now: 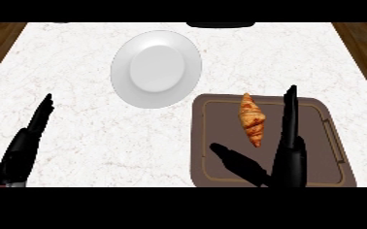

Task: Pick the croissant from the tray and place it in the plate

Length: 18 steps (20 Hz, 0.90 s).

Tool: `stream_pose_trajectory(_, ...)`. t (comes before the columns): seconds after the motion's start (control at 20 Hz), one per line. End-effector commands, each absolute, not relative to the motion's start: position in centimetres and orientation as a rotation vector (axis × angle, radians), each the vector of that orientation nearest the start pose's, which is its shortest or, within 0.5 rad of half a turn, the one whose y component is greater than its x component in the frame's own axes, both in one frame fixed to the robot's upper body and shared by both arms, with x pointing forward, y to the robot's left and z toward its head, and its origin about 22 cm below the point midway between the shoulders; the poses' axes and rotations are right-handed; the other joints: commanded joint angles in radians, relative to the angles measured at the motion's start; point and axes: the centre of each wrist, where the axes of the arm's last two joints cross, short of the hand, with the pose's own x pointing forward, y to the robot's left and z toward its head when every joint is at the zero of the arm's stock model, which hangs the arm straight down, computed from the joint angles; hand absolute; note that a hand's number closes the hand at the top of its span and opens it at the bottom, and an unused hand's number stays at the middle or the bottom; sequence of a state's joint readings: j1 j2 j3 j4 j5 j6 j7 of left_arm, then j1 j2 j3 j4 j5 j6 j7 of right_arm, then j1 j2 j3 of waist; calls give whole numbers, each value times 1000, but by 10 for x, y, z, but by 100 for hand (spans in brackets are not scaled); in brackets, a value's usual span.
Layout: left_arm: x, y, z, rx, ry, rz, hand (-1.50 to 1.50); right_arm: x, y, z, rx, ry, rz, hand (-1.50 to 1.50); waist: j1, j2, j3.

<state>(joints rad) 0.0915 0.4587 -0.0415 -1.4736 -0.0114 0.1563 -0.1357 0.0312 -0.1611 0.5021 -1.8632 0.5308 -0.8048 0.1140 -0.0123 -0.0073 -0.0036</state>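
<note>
- Since the croissant is basically puffed pastry, I'd guess it's super light and flaky, so it'll crush or shed crumbs if squeezed. It's not slippery, just fragile.
- Best place to grab it, I reckon, is across the fat middle, with fingers on one long side and thumb on the other. The pointy ends look like they'd snap.
- It's lying on the brown tray, lengthwise, a bit toward the tray's far edge. Nothing else is on the tray.
- The white plate sits off the tray's far-left corner, just about touching it, and has nothing on it yet.
- The right hand hovers over the tray just right of the croissant, fingers straight and spread away from the thumb, not touching the pastry as far as I can tell.
- The left hand is well left of the tray, fingers straight and together, just resting.
</note>
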Motion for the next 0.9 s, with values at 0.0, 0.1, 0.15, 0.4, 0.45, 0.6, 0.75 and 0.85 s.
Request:
stream_pose_trajectory(0.0,214,342,5,494,-1510,-290,0,184,-162,50,-712,-1763,224,-150,-2,0,-2)
stream_pose_trajectory(0.1,206,340,-10,493,-1498,-298,0,182,-171,56,-767,-1671,313,-150,-5,0,-4)
stream_pose_trajectory(0.15,212,339,-3,491,-1509,-296,0,187,-173,58,-788,-1613,358,-150,0,2,-3)
stream_pose_trajectory(0.4,214,342,-4,476,-1507,-289,0,189,-165,103,-866,-1424,441,-150,5,3,-2)
stream_pose_trajectory(0.45,212,331,-11,468,-1516,-294,0,198,-166,114,-894,-1397,445,-150,11,5,-1)
stream_pose_trajectory(0.6,212,327,-13,474,-1528,-302,0,209,-156,126,-885,-1276,507,-150,19,6,1)
stream_pose_trajectory(0.75,215,340,-21,466,-1509,-293,0,231,-156,146,-854,-1199,565,-150,22,10,1)
stream_pose_trajectory(0.85,204,332,-5,453,-1512,-298,0,233,-148,142,-828,-1155,575,-150,25,6,3)
